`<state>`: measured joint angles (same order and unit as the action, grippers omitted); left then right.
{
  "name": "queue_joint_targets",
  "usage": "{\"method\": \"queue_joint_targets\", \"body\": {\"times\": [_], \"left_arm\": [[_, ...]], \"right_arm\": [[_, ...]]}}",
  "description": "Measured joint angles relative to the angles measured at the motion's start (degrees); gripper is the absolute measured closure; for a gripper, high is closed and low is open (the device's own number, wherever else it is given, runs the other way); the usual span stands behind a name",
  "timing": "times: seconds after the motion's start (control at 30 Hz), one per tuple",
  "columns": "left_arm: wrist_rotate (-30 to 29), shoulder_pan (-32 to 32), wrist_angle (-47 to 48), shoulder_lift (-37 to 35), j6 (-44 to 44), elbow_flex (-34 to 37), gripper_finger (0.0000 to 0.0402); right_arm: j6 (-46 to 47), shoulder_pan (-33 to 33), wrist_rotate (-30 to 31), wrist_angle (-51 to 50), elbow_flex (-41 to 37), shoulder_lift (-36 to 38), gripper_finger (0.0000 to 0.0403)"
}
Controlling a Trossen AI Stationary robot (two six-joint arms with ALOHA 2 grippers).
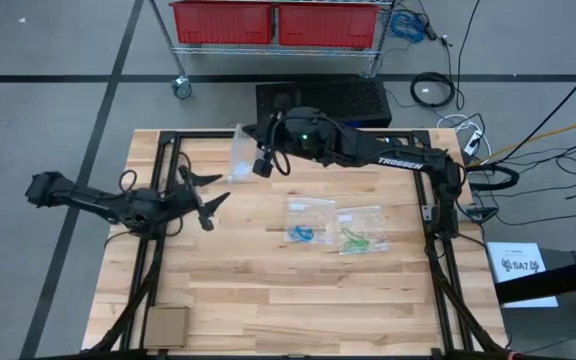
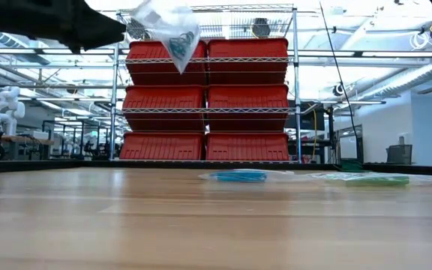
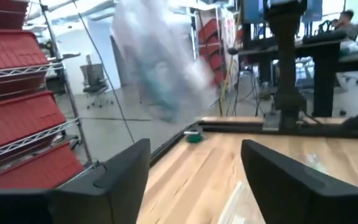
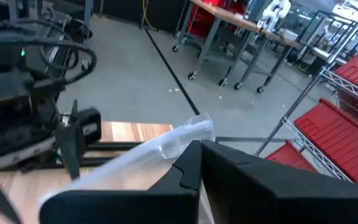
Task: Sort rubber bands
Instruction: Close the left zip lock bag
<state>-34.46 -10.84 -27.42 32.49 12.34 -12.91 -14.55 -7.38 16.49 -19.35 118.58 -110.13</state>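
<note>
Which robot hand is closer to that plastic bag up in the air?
Right. The right hand is shut on the bag, holding it up; the left hand is open, apart from it.

The table (image 1: 268, 300) filling the lower half of the high view is pale wood, planked and matt, with visible grain. Two clear plastic bags (image 1: 333, 225) at its centre right are thin, glossy and crinkled, as is the raised bag (image 2: 167, 30) at the top left of the low view. Behind, red plastic bins (image 2: 208, 94) sit smooth on shiny metal wire shelving (image 2: 295, 90).
</note>
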Motion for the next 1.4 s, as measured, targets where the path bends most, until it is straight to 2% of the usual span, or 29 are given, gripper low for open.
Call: {"method": "queue_joint_targets", "body": {"times": [0.3,0.4,0.53,0.67,0.9,0.93,1.07,1.2,1.4], "left_arm": [[2.60,2.43,-20.72,12.58,-0.03,0.00,0.0132],[2.64,3.60,-24.76,15.16,-0.16,0.01,0.0132],[0.94,5.02,-28.34,16.50,-4.68,0.00,0.0139],[-0.34,6.18,-30.39,16.50,-6.00,0.00,0.0190],[3.10,6.65,-28.81,16.50,-4.22,0.00,0.0374],[3.45,6.65,-28.74,16.50,-3.74,0.00,0.0387],[3.53,6.65,-28.76,16.46,-2.19,0.01,0.0395],[3.56,6.65,-28.70,16.46,-0.29,0.01,0.0398],[3.57,6.58,-24.10,16.05,0.44,0.00,0.0399]], "right_arm": [[-0.74,0.00,-0.02,2.18,0.00,0.00,0.0403],[-0.74,0.00,-0.02,2.58,0.00,0.00,0.0403],[-0.73,0.10,-0.02,2.92,0.00,0.00,0.0403],[-0.74,0.64,0.00,2.90,0.00,0.00,0.0403],[-1.35,1.44,1.62,3.65,0.01,0.00,0.0403],[-1.38,1.49,1.68,3.92,0.01,0.00,0.0403],[-1.97,1.49,1.74,3.60,0.00,0.25,0.0403],[0.35,1.51,1.67,-2.10,0.01,2.22,0.0400],[4.50,1.33,3.57,-14.79,0.02,6.46,0.0360]]}}
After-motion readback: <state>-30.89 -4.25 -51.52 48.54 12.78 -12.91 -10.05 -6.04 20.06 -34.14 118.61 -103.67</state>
